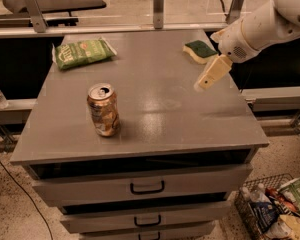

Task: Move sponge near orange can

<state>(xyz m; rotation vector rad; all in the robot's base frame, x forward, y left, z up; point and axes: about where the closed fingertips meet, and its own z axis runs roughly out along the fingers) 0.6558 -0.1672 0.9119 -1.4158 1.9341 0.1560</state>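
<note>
Camera view: white arm [270,24] enters from upper right and slants down-left. Beige gripper [204,82] hangs above right part of grey matte worktop [160,114], tip pointing down-left, seen side-on; open or closed, cannot tell. Just behind gripper, apart from it, sponge [200,50] lies flat: green top, yellow foam, wavy edge. Well left and forward, orange can [103,110] stands upright, shiny metal. Far left at back, crinkly green chip bag [82,53]. Below worktop, drawers [147,187]; on floor at right, wire basket [250,211].
</note>
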